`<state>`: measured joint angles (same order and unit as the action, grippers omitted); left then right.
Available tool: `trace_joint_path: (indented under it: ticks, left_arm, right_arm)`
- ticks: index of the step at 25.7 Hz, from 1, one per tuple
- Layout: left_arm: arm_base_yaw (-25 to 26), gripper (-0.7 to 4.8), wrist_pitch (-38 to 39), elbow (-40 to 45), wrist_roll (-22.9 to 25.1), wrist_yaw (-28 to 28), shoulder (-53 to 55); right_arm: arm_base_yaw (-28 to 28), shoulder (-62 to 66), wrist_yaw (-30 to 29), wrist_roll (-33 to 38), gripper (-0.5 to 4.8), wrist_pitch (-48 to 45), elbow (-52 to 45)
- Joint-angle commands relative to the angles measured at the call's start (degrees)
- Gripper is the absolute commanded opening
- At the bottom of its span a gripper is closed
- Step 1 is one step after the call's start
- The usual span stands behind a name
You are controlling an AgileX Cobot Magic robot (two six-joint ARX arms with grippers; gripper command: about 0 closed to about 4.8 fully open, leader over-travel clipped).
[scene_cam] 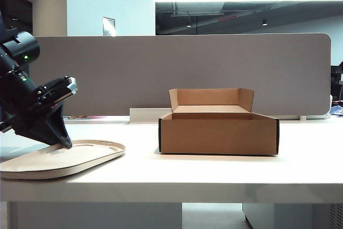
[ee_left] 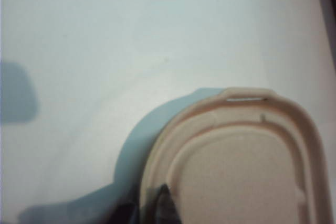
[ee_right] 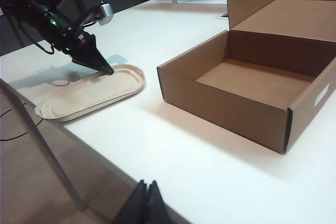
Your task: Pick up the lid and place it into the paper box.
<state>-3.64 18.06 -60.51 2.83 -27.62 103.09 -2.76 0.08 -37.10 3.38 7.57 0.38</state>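
The beige lid (scene_cam: 64,156) lies at the left end of the white table, its far end slightly raised. My left gripper (scene_cam: 67,144) points down at the lid's back rim and is shut on it. The left wrist view shows the dark fingertips (ee_left: 157,199) pinching the rim of the lid (ee_left: 236,166). The brown paper box (scene_cam: 218,135) stands open in the middle of the table, to the right of the lid and apart from it. From the right wrist view I see the lid (ee_right: 89,95), the left gripper (ee_right: 109,72) and the box (ee_right: 220,103). My right gripper (ee_right: 147,184) is shut and empty, near the table's edge.
A grey partition panel (scene_cam: 187,68) runs along the back of the table (scene_cam: 214,172). The lid's near end reaches the table's front edge. A stretch of bare tabletop (ee_right: 157,129) separates lid and box. The box's back flap (scene_cam: 211,96) stands upright.
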Motion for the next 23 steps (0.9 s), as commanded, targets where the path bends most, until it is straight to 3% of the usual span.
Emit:
trace_joint_path:
  ticks: [1,13,19,23]
  left_arm:
    - [0.1,-0.06,-0.3,-0.2,0.2,0.6,-0.3]
    - [0.1,-0.06,1.6,-6.0,-0.7,1.0,-7.6]
    - [-1.1,-0.06,1.6,-13.0,-8.5,0.8,-10.6]
    - [-3.9,-0.06,-1.2,-15.6,-11.2,0.7,-10.6]
  right_arm:
    - [0.0,-0.1,0.1,0.0,-0.04,-0.6,-0.3]
    - [0.0,-0.1,0.1,0.0,-0.04,-0.6,-0.3]
    - [0.0,-0.1,0.1,0.0,-0.04,-0.6,-0.3]
    - [0.0,-0.1,0.1,0.0,-0.05,-0.5,-0.3]
